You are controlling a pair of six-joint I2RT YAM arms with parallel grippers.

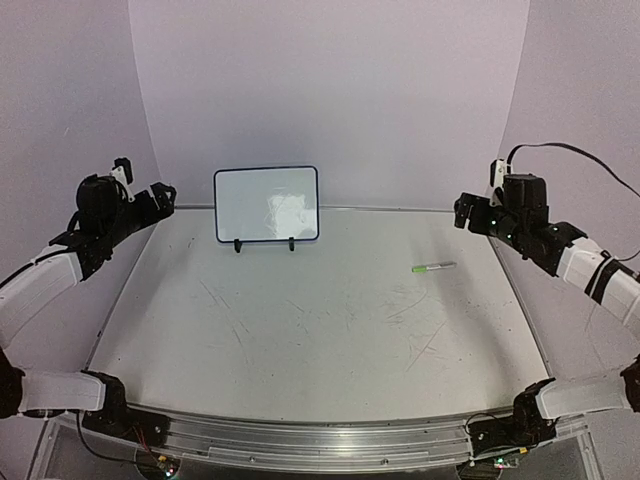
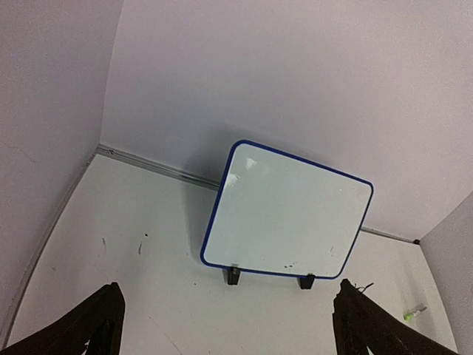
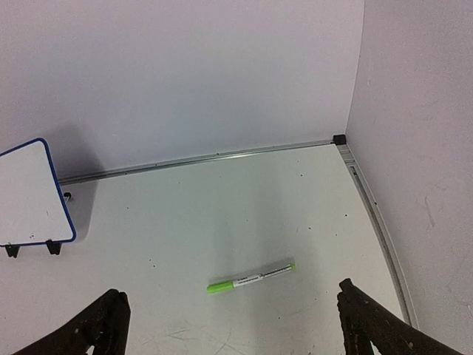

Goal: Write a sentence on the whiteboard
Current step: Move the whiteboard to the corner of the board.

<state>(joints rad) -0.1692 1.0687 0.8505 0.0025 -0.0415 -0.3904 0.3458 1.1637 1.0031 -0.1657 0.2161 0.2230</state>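
The whiteboard [image 1: 266,204] stands upright on two black feet at the back middle of the table, its blue-rimmed face blank apart from glare. No sentence shows on it. It also appears in the left wrist view [image 2: 288,214] and at the left edge of the right wrist view [image 3: 29,194]. A green marker [image 1: 433,267] lies flat on the table to the board's right, capped, seen below my right gripper [image 3: 251,279]. My left gripper [image 1: 160,193] hovers open at the far left, holding nothing. Raised at the far right, my right gripper [image 1: 468,212] is also open and holds nothing.
Pale walls close in the table on the left, back and right. A metal rail [image 3: 222,156] runs along the foot of the back wall and down the right side. The white tabletop [image 1: 320,330] carries faint scratches.
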